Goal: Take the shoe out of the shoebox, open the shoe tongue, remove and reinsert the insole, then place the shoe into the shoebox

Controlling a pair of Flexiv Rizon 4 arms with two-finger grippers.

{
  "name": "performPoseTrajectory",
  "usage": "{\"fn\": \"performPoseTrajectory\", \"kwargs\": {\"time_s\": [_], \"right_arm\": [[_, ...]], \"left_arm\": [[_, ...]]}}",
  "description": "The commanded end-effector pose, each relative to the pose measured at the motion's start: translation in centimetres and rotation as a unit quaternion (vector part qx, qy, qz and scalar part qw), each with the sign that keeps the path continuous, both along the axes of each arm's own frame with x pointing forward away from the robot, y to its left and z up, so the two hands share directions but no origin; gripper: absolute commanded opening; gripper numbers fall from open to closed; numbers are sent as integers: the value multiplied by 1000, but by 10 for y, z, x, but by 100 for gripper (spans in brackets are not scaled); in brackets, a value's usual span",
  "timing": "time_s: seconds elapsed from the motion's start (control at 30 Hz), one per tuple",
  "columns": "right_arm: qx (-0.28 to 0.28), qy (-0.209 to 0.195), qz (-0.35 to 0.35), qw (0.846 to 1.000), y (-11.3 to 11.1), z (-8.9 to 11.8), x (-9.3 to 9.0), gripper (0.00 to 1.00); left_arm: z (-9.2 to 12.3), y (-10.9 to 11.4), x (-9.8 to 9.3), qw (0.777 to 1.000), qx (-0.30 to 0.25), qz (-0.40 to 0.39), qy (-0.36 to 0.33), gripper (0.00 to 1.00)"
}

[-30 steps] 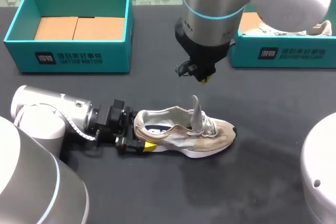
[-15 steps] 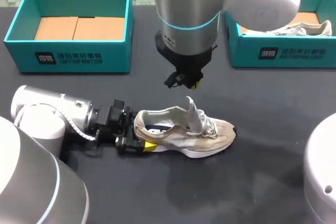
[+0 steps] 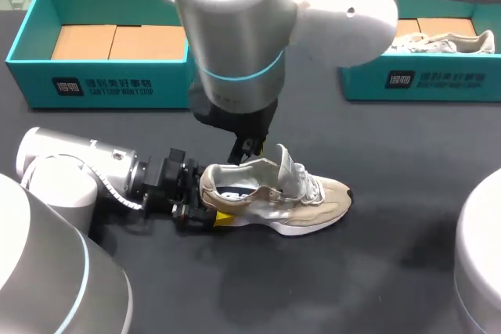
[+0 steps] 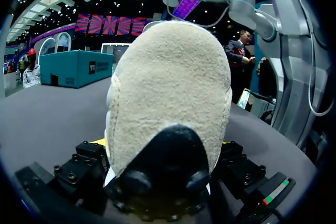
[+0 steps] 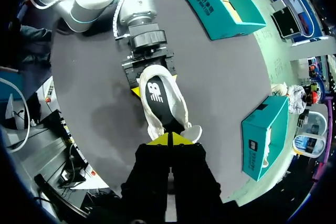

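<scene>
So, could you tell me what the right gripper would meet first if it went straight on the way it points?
Most likely the dark insole of the sneaker, just behind its raised tongue; depth is hard to judge.

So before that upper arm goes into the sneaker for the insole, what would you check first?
1. Sneaker out of its box, upright on the table: ok.
2. Left gripper clamped on the heel to steady it: ok.
3. Tongue lifted so the opening is exposed: ok.
4. Right gripper above the opening: ok.
5. Right gripper's fingers spread to pinch the insole: not ok, the yellow tips are together.
6. Insole loose enough to lift: cannot tell; it lies flat inside.
7. Empty shoebox open for the return: ok.
</scene>
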State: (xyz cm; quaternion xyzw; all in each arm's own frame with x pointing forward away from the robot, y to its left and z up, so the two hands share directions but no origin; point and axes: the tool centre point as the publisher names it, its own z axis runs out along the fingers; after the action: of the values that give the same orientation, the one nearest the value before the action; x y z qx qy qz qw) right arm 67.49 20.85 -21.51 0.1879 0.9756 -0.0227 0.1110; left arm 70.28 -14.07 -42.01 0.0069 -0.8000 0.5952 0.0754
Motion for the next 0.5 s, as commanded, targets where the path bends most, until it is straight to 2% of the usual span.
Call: {"fn": "performPoseTrajectory", "kwargs": {"time_s": [0.03,0.27,0.4,0.5], "right_arm": [[-33,20,6,999,15,-3,8,0],[-33,20,6,999,15,-3,8,0],[-26,19,80,996,31,-32,18,0],[-15,14,110,994,36,-49,18,0]], "left_arm": [[-2,-1,1,1000,0,1,0,0],[-2,-1,1,1000,0,1,0,0],[-2,-1,1,1000,0,1,0,0],[-2,-1,1,1000,0,1,0,0]]}}
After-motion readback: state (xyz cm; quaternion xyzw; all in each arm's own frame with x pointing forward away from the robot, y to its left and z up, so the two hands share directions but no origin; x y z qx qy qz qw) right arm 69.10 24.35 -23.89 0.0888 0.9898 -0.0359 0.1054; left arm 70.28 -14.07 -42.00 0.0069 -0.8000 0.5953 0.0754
